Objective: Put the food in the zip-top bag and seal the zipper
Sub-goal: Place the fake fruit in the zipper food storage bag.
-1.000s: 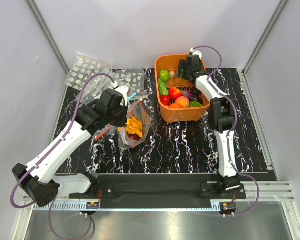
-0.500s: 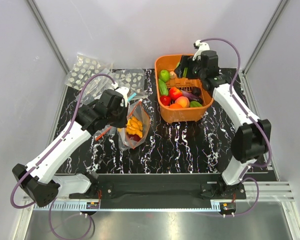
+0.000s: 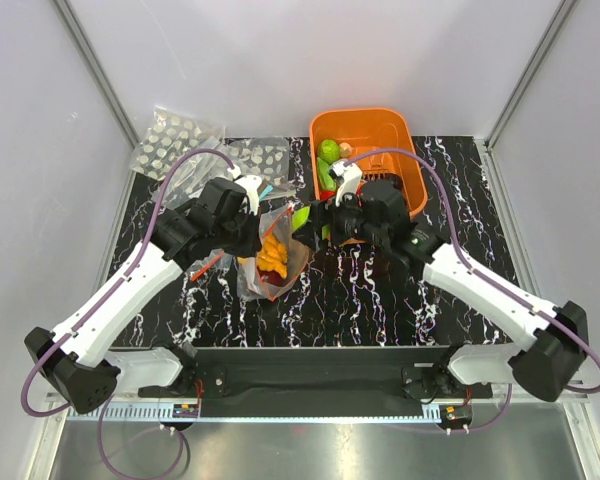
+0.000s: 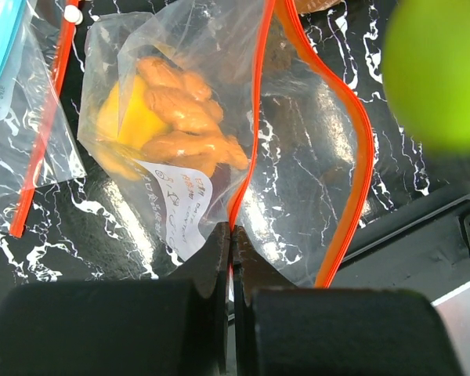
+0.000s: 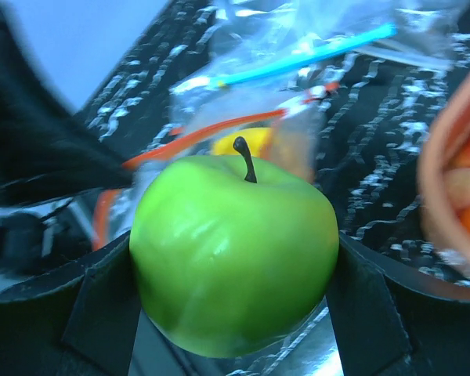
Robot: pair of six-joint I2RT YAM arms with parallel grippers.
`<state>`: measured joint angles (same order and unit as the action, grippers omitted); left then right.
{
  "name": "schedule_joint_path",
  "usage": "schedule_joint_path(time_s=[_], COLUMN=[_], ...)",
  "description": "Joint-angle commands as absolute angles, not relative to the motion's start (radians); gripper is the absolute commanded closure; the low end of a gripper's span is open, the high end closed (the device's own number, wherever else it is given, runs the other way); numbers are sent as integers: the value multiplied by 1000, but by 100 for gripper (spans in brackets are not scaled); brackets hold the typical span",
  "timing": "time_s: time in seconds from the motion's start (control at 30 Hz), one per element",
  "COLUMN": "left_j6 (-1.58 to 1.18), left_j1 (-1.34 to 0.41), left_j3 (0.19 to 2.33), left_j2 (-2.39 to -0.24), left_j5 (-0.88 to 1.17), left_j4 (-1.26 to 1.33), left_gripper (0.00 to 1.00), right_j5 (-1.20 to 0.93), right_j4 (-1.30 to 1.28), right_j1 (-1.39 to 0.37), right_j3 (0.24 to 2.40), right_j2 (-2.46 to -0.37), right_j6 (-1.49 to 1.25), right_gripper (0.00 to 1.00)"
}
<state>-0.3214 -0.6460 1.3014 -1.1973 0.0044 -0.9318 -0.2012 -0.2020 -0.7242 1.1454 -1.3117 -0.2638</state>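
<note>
Beside the zip-top bag (image 4: 298,180), right claw (image 5: 233,309) clasps green apple (image 5: 233,243) (left claw (image 4: 233,262) pinches zipper (image 4: 255,117)).

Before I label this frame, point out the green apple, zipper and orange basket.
green apple (image 5: 233,254), right wrist view, middle of its skin.
zipper (image 4: 255,117), left wrist view, midway along the strip.
orange basket (image 3: 375,130), top view, bare inside.

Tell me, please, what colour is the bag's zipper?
The zipper is red-orange; clearest in left wrist view.
</note>
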Motion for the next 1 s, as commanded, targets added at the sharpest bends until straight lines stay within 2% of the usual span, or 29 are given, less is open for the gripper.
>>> schedule_joint_path(time_s=[0.0, 0.17, 0.53, 0.6, 0.67, 0.7, 0.97], left_j6=[-316, -316, -324, -330, -334, -334, -333], left_j1=[-641, -641, -632, -629, -626, -627, -607], left_j3=[1322, 1322, 1324, 1309, 1289, 1286, 1255], left_j2=[-1173, -1178, -1149, -1146, -1144, -1143, -1131], left_j5=[41, 49, 25, 29, 35, 40, 38], left_j4=[-882, -879, -885, -879, -867, -865, -851], left_gripper=[100, 100, 100, 100, 100, 100, 100], right_j5=[-184, -124, 30, 19, 11, 14, 52], right_j4=[-107, -132, -156, -158, -167, -172, -222], right_j1=[-791, -902, -928, -930, -930, -931, -943], right_j3=[1109, 1143, 1226, 1241, 1255, 1259, 1252], right_j2=[-1250, -1319, -1500, -1520, -1535, -1539, -1468], right_j6=[-354, -359, -370, -364, -367, -367, -370], right_gripper=[53, 53, 50, 37, 18, 2, 2])
